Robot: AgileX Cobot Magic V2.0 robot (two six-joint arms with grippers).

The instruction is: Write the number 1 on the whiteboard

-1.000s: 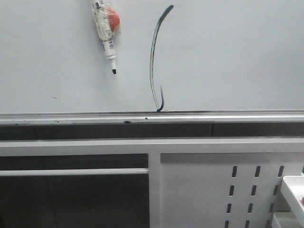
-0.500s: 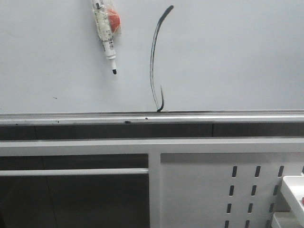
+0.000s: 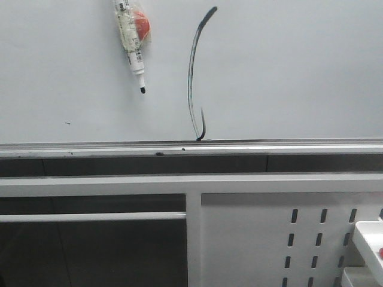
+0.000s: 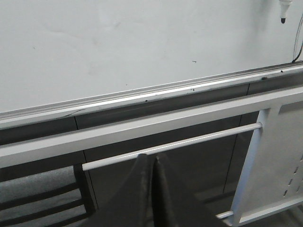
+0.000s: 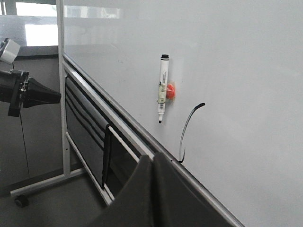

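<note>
The whiteboard (image 3: 287, 72) fills the upper front view, with its silver rail (image 3: 269, 147) along the lower edge. The number 1 (image 3: 191, 72) is a tall, thin, curved black stroke with a small hook just above the rail. It also shows in the right wrist view (image 5: 186, 126). A marker pen (image 3: 133, 42) hangs tip down on the board, left of the stroke, by an orange magnet (image 3: 142, 24). My left gripper (image 4: 152, 156) is shut and empty, low before the stand's bar. My right gripper (image 5: 152, 158) is shut and empty, below the rail near the stroke. Neither gripper shows in the front view.
Below the board is the white stand frame with a thin horizontal bar (image 3: 90, 216) and a white perforated metal panel (image 3: 269, 239). A white object (image 3: 368, 242) sits at the lower right. A dark arm end (image 5: 33, 93) shows at the side of the right wrist view.
</note>
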